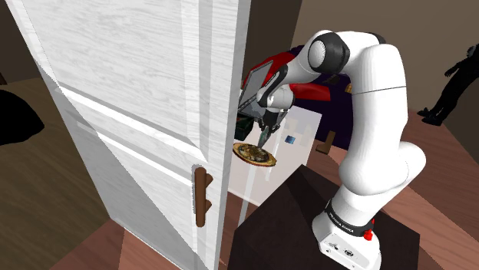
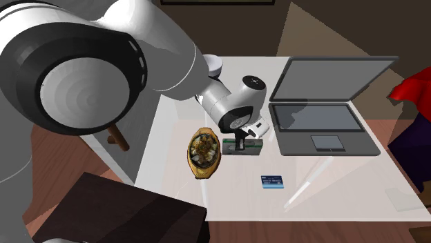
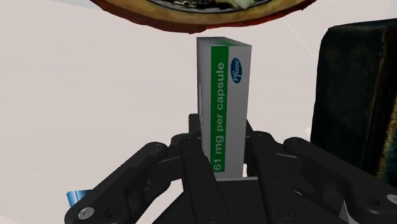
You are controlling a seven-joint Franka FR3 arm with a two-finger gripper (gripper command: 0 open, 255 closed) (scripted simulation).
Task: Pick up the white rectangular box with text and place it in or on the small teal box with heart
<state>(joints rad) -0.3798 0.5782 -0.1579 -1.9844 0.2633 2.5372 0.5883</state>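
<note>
Clamping the claw [image 3: 224,149] on the white capsule box [image 3: 222,83] with its green stripe, low against the table [image 2: 345,186] just beside the brown food dish [image 2: 204,153]. Apparently at the grasp step, lift pending. Next: raising it clear, then carrying toward the small teal box [image 2: 273,181], apart on the same table.

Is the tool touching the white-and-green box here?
Touching. In the wrist view the tool clasps the white-and-green box, its fingers pressed against both sides with no gap.
</note>
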